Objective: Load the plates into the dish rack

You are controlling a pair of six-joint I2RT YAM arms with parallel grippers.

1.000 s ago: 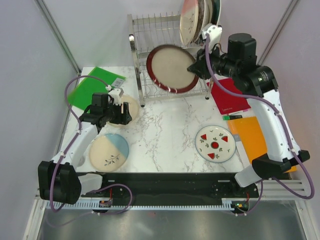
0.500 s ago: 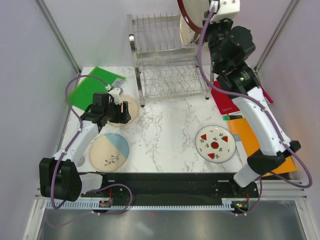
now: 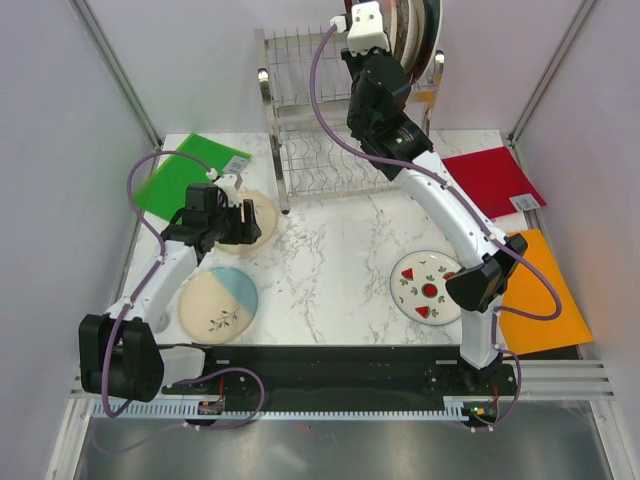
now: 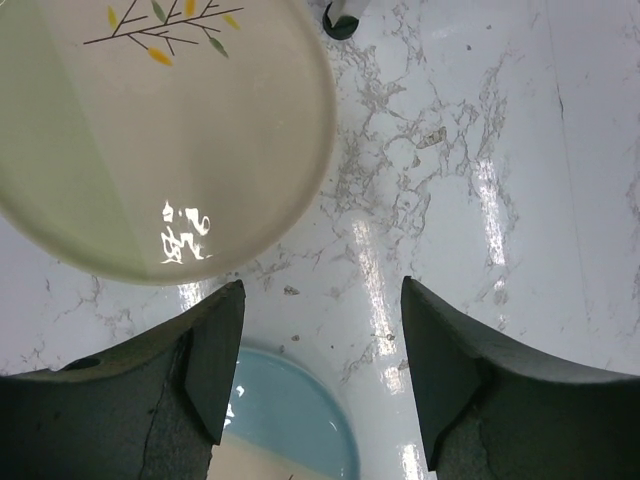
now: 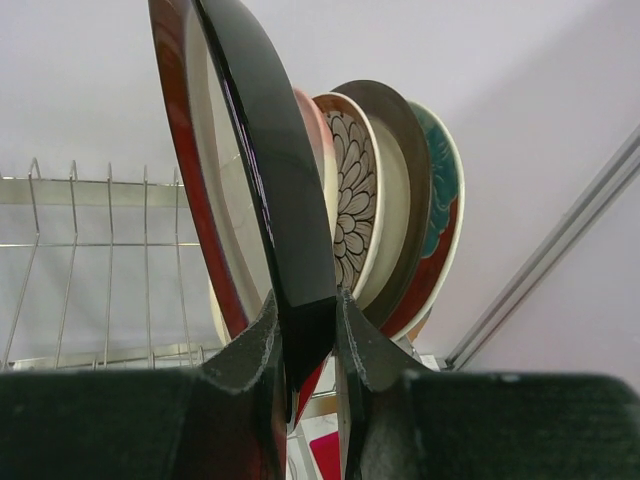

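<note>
Right wrist, red-rimmed plate (image 5: 258, 170) upright, edge-on, in right hand (image 5: 308, 320)

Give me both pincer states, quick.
Left pincer: open, holding nothing.
Right pincer: closed on the red-rimmed plate, gripping its edge.

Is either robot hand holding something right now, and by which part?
The right hand pinches the red-rimmed plate by its edge, upright beside the plates in the dish rack. The left hand is open and holds nothing.
</note>
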